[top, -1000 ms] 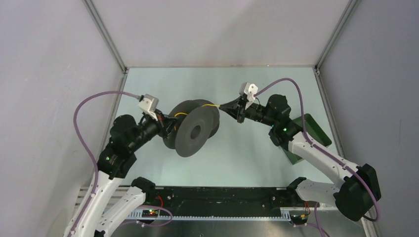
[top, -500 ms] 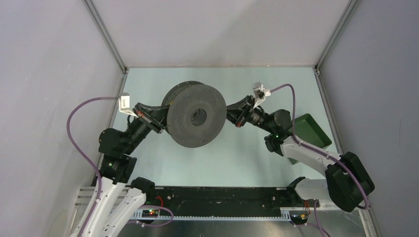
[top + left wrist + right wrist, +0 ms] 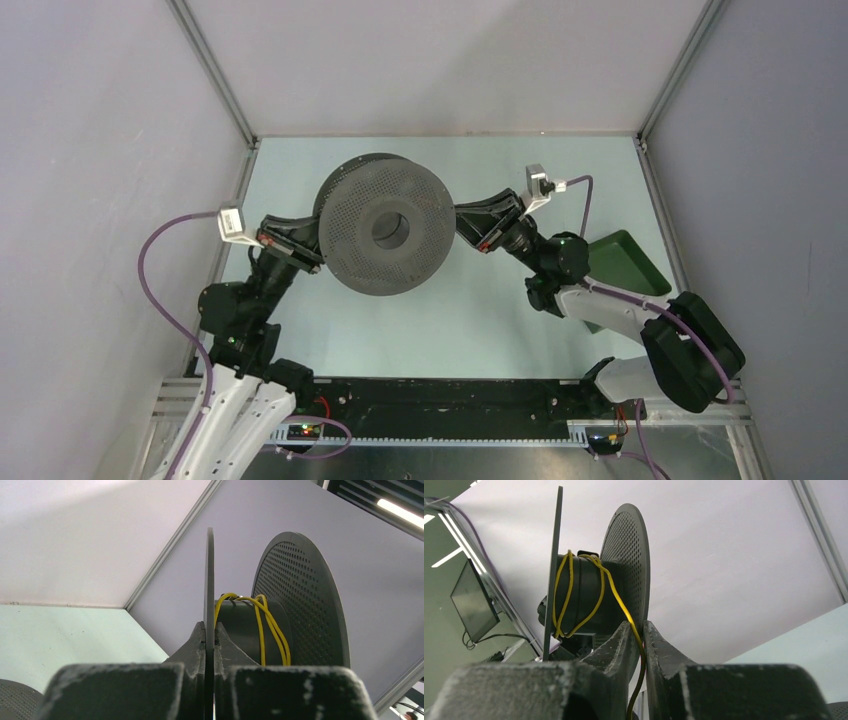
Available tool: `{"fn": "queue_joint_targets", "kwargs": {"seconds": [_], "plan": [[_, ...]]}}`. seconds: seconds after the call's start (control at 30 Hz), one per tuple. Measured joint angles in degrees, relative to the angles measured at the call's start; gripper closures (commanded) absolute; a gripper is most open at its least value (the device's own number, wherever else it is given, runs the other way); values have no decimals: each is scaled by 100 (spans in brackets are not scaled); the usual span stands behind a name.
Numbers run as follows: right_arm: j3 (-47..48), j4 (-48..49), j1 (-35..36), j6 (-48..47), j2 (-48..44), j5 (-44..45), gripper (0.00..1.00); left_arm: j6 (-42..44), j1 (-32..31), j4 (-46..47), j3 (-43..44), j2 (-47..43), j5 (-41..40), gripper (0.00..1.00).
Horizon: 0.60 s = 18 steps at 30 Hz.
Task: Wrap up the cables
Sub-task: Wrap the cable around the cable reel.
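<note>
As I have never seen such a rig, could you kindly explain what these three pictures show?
A robot's left arm and right arm are bolted to the table at its near edge. The wide picture looks down from above and behind them; the other two come from cameras on each wrist. The left tool is shut on one flange of a dark grey spool. The right tool has its jaws slightly apart, with the yellow cable, wound round the spool's core, running between them. A green tray lies on the table at the right.

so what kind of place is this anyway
Most likely a lab robot work cell: plain grey walls on aluminium framing enclose a pale green tabletop, where the left arm and right arm handle a spool of yellow cable.
</note>
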Motion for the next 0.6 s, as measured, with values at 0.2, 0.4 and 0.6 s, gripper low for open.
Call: {"fn": "queue_joint_targets", "kwargs": {"seconds": [0.2,0.4,0.6], "plan": [[-116,72,72,55,-66,7,82,-37,0,118,-4,2,-37,100],[-260,68,105,55,-188,-144,73,-70,0,208,-17,13,-76,100],[-610,44,52,-24,-457,-302,64,-72,0,216,-17,66,-87,100]]}}
